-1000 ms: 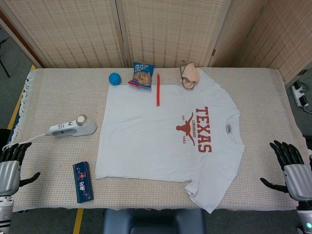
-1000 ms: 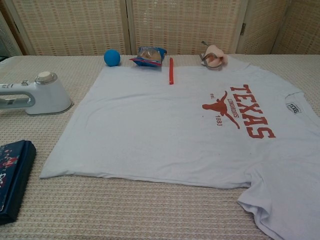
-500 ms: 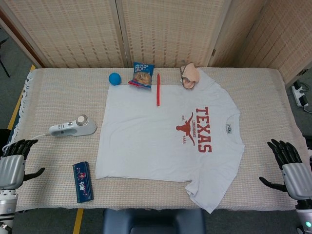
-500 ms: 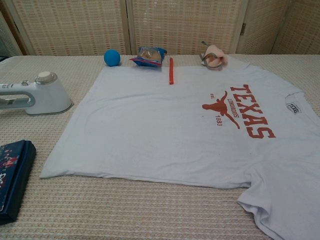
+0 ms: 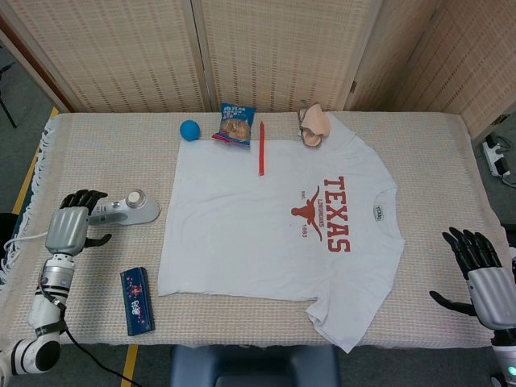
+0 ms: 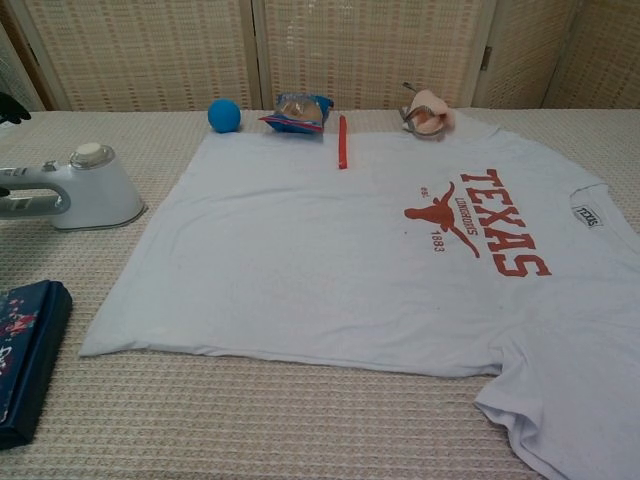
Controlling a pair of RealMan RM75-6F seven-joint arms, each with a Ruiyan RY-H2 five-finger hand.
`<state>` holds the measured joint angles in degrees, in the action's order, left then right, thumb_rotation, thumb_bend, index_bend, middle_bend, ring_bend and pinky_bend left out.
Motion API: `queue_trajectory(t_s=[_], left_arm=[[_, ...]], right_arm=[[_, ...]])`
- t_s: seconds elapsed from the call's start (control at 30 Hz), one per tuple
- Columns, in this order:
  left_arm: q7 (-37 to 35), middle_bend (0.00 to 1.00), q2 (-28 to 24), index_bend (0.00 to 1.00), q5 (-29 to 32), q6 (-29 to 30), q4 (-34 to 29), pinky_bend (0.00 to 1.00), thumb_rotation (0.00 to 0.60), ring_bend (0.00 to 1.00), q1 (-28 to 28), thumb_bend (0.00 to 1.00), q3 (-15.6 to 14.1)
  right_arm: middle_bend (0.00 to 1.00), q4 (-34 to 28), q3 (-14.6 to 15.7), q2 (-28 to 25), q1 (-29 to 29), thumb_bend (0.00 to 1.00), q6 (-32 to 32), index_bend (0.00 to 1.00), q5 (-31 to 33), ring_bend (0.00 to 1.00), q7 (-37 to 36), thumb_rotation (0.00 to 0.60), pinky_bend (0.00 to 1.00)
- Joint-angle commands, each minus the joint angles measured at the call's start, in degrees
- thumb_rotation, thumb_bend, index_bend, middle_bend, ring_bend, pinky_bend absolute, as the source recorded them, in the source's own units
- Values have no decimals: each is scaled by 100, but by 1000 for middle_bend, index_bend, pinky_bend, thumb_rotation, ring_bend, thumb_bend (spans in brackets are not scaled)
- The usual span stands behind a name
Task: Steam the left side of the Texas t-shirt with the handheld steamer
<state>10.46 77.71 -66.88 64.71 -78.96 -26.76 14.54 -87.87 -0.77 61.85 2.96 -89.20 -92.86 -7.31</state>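
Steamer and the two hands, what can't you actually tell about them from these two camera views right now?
- Left hand and steamer handle: head view, the hand covers the handle, so an actual grip cannot be confirmed; chest view cuts both off at its left edge.
- Right hand: head view only, near the frame's corner; absent from the chest view.
- Steamer cord: head view, runs off the table's left edge.
- Shirt small print: too small to read.
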Motion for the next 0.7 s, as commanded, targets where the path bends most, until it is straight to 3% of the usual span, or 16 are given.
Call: queue_trajectory(t_s=[0.03, 0.33, 0.7], left_arm=[[275, 243, 529, 246, 442, -462, 713, 200, 600, 154, -436, 195, 182], [333, 256, 1219, 270, 949, -1047, 2122, 207, 600, 161, -873, 201, 304], [144, 310, 1873, 341, 866, -1284, 3423, 237, 600, 218, -1233, 270, 281]], right_arm=[[35, -12, 2, -20, -27, 32, -25, 0, 19, 0, 15, 549, 6], [35, -100, -15, -101, -92, 31, -32, 0, 133, 0, 93, 549, 6], [35, -228, -31, -127, -93, 31, 46, 0, 198, 0, 249, 551, 7]])
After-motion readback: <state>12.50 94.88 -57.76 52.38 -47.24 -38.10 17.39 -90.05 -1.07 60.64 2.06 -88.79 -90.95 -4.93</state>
